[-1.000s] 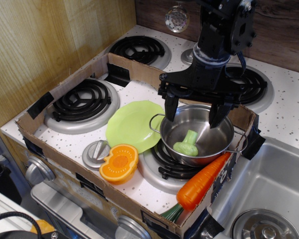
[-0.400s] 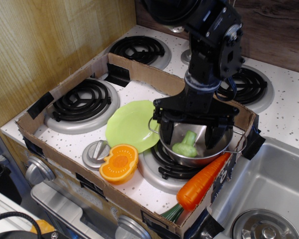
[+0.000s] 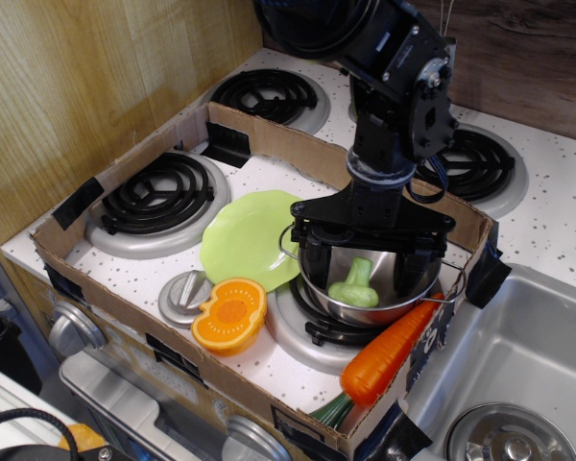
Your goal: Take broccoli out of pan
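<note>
The pale-green toy broccoli (image 3: 354, 284) lies inside the shiny steel pan (image 3: 350, 307) on the front right burner. My gripper (image 3: 362, 272) is lowered into the pan, open, with one black finger (image 3: 314, 266) left of the broccoli and the other (image 3: 411, 272) to its right. The fingers stand on either side of the broccoli; I cannot tell whether they touch it. The arm hides the pan's far rim.
A light-green plate (image 3: 247, 239) lies left of the pan. An orange half fruit (image 3: 230, 313) sits in front of it. A toy carrot (image 3: 389, 351) leans on the cardboard box wall (image 3: 269, 403). A sink (image 3: 518, 375) is at the right.
My gripper has come down from above the pan into it, now straddling the broccoli. The pan and broccoli have shifted slightly toward the left and front.
</note>
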{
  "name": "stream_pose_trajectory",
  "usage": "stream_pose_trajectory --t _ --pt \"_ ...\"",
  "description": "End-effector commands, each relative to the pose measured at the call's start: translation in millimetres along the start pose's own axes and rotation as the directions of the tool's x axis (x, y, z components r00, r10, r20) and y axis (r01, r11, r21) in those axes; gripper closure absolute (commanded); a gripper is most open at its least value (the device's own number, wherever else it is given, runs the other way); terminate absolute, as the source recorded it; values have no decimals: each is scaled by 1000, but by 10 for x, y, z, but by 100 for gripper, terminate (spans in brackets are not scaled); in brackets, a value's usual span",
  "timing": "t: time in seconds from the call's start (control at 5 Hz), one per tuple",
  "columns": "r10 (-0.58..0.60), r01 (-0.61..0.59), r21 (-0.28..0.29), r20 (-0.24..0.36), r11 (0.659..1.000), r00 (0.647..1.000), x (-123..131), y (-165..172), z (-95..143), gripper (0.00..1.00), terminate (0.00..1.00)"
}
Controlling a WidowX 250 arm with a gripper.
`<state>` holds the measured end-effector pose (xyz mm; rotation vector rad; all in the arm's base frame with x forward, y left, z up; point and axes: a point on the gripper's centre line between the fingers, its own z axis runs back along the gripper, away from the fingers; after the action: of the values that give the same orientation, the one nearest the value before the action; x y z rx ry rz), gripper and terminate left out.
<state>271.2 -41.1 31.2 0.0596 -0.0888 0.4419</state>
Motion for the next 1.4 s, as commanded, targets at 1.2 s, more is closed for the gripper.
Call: stream_pose_trajectory --t 1.2 --pt "-156 155 40 29 987 987 668 1021 570 100 0"
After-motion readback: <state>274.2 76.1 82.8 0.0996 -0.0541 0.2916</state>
